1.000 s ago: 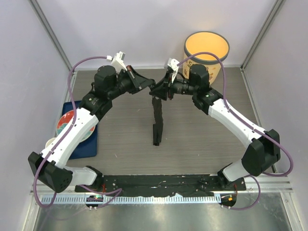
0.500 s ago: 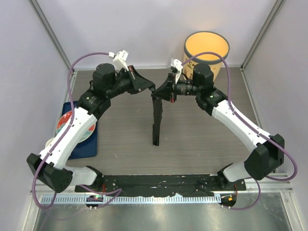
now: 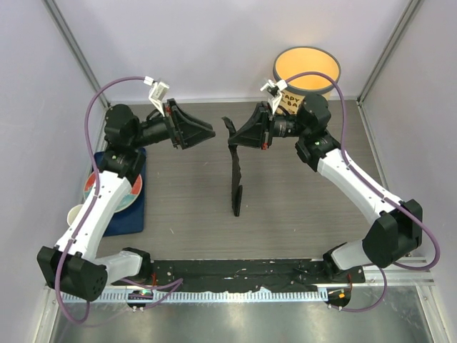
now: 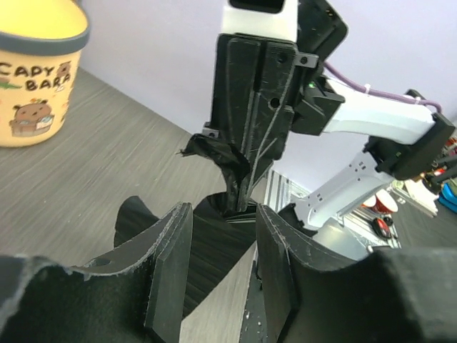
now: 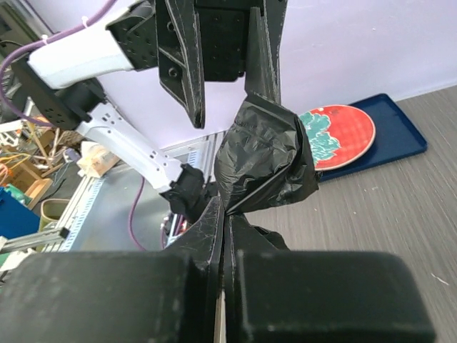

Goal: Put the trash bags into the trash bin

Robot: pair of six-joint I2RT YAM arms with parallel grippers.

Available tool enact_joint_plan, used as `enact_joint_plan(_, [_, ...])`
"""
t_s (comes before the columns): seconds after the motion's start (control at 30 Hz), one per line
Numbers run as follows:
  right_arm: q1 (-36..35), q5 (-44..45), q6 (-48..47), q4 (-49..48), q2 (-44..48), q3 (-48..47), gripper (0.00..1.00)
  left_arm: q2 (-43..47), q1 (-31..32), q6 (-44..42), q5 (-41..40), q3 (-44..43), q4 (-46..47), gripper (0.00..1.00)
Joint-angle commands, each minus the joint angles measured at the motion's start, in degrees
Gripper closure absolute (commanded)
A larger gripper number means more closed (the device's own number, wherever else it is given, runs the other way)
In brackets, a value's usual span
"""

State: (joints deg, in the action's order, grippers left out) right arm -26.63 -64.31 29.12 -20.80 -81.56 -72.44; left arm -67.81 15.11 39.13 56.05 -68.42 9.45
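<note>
Nearest the arm bases, well to the near left of the bin (image 3: 337,70), a blue tray (image 3: 132,218) with a red plate (image 3: 107,189) lies on the table (image 3: 300,207); neither belongs to the job.

Closer to the bin, still to its near left, the bag (image 3: 236,179) hangs as a long black strip. Its lower end seems to reach the table, though I cannot tell whether it rests there.

The top of the strip is bunched in the right tool (image 3: 237,137), whose fingers are pressed together on the film (its wrist view shows a crumpled black wad just beyond the tips). A second ago this tool stood spread at the same spot while the left one was clamped on the bag.

Now the roles have swapped. The left tool (image 3: 207,132) has let go and stands spread, and it has drawn back away from the bin, clear of the film.

So the handover looks complete, and the arm on the bin's side alone carries the bag. The bin stands open at the far edge, just behind the right wrist. What is left, I judge, is to lift the strip clear and swing it over the rim; the trailing end could catch on the rim.
</note>
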Motion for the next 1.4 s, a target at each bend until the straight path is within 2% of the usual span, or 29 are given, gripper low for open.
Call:
enact_joint_plan(0.0, [-0.61, -3.71, 6.21, -8.38, 1.23, 0.02, 0.99, -0.04, 2.89, 2.17, 2.4, -0.92, 8.12, 0.56])
enact_joint_plan(0.23, [-2.1, -4.07, 1.13, -3.56, 1.75, -1.03, 0.99, -1.88, 5.19, 4.72, -0.33, -2.06, 10.76, 0.56])
enact_joint_plan(0.3, [-2.72, -4.06, -1.08, 0.4, 1.84, -1.82, 0.99, -2.5, 5.71, 5.25, -0.24, -2.5, 11.2, 0.58])
enact_joint_plan(0.43, [-2.99, -3.8, -1.61, 1.02, 1.84, -2.17, 0.99, -3.29, 6.15, 6.22, 0.28, -2.68, 13.48, 0.6])
enact_joint_plan(0.53, [-2.99, -3.89, -1.44, 1.11, 1.67, -2.53, 0.98, -3.73, 6.42, 6.74, 1.25, -2.24, 14.53, 0.76])
enact_joint_plan(0.57, [-2.99, -3.98, -1.35, 1.11, 1.58, -2.7, 0.96, -3.91, 6.33, 7.01, 1.6, -1.98, 14.71, 0.9])
enact_joint_plan(0.63, [-2.9, -4.15, -1.44, 1.11, 1.67, -2.96, 0.94, -3.82, 6.16, 7.45, 1.69, -1.8, 14.46, 1.0])
enact_joint_plan(0.8, [-2.64, -4.42, -1.44, 3.04, 2.28, -2.79, 0.82, -2.94, 3.79, 9.65, 1.95, 0.04, 15.69, 1.0])
enact_joint_plan(0.97, [-1.58, -4.42, -1.44, 5.15, 2.54, -3.14, 0.79, -2.68, 2.9, 8.33, 4.24, -0.3, 12.27, 1.0])
enact_joint_plan(1.07, [-1.58, -4.24, -1.44, 5.5, 2.55, -3.14, 0.82, -2.85, 2.9, 7.54, 4.41, -0.57, 11.38, 1.0])
enact_joint_plan(1.1, [-1.58, -4.24, -1.44, 5.42, 2.55, -3.14, 0.87, -3.03, 2.9, 7.54, 5.11, -0.57, 11.12, 1.0])
enact_joint_plan(1.13, [-1.58, -4.41, -1.26, 5.07, 2.46, -3.32, 0.96, -3.12, 2.9, 7.62, 5.9, -0.66, 11.11, 1.0])
enact_joint_plan(1.17, [-1.58, -4.5, -1.44, 4.89, 2.46, -3.23, 0.99, -3.38, 2.99, 7.88, 6.78, -0.48, 11.29, 0.99])
enact_joint_plan(1.2, [-1.58, -4.59, -1.35, 4.8, 2.54, -3.14, 0.99, -3.12, 2.9, 8.23, 8.36, -0.05, 12.51, 0.91])
enact_joint_plan(1.23, [-1.58, -4.59, -1.35, 4.63, 2.72, -3.14, 0.99, -2.86, 2.9, 8.24, 8.72, 1.17, 13.04, 0.77])
enact_joint_plan(1.3, [-1.49, -4.59, -1.18, 4.63, 2.81, -2.97, 0.99, -1.45, 2.99, 7.28, 9.86, 2.67, 14.44, 0.72])
enact_joint_plan(1.37, [-1.58, -4.5, -0.83, 4.63, 2.9, -2.88, 0.99, -0.66, 3.25, 6.48, 9.95, 3.91, 14.37, 0.72])
